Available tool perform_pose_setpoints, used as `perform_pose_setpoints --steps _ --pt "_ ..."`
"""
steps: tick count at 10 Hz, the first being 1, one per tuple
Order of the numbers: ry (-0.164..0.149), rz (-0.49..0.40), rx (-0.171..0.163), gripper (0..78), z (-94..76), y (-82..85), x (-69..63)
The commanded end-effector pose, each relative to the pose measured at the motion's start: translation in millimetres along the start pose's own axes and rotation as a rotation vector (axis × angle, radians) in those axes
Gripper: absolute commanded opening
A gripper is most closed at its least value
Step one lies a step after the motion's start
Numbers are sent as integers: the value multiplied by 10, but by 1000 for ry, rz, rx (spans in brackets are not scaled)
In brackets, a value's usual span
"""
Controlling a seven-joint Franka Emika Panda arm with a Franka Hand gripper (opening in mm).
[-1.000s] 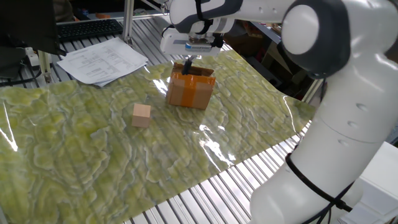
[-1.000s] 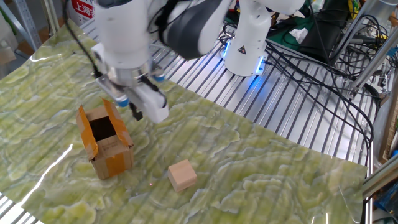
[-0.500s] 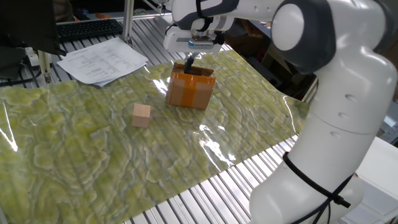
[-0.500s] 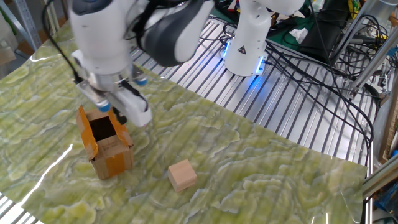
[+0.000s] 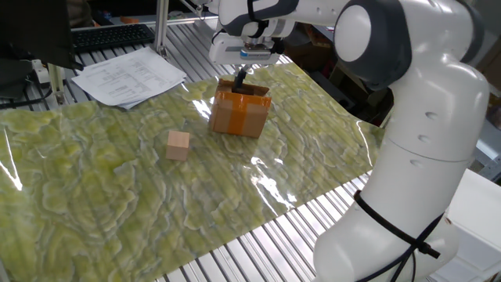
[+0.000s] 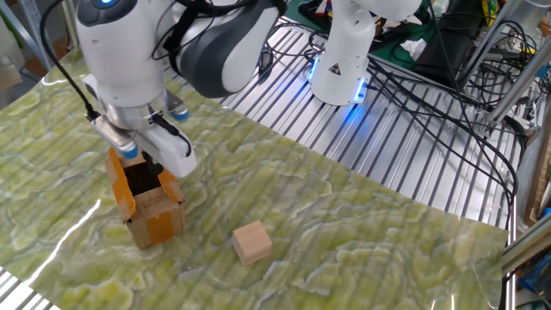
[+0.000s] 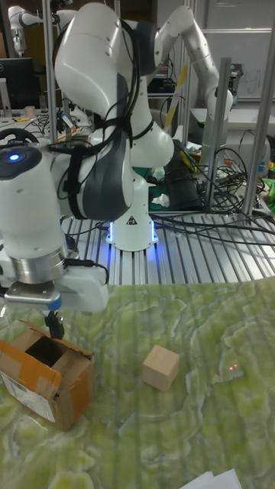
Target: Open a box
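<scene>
The box (image 5: 239, 116) is a small brown carton with a band of orange tape, standing on the green patterned sheet. Its top flaps are up and its dark inside shows in the other fixed view, box (image 6: 155, 215), and in the tall view, box (image 7: 63, 382). My gripper (image 5: 240, 78) hangs straight down over the box's top, with its dark fingers together at a raised flap on the far rim. Whether they touch that flap I cannot tell. In the other fixed view the gripper (image 6: 148, 162) sits just above the opening, and in the tall view the gripper (image 7: 53, 327) is at the box's back edge.
A plain wooden cube (image 5: 178, 145) lies on the sheet a little away from the box, cube (image 6: 252, 242). Papers (image 5: 129, 76) and a keyboard (image 5: 113, 35) lie beyond the sheet. My own arm's base (image 6: 344, 60) and cables (image 6: 430, 95) stand on the slatted table behind.
My gripper has shifted sideways from beside the box to over its open top. The box and the cube have not moved.
</scene>
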State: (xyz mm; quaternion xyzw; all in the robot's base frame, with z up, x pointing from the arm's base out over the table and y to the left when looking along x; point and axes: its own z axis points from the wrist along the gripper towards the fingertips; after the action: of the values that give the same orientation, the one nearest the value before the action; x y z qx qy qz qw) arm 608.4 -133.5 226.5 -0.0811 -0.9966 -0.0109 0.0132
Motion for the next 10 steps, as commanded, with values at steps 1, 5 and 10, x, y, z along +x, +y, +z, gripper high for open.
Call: perform_pose_setpoints --steps 1,5,10 --pt "-11 -13 3 0 47 -68 -58" --pt "-31 -18 0 0 190 -109 -107" --pt "-41 -16 -5 0 315 -134 -134"
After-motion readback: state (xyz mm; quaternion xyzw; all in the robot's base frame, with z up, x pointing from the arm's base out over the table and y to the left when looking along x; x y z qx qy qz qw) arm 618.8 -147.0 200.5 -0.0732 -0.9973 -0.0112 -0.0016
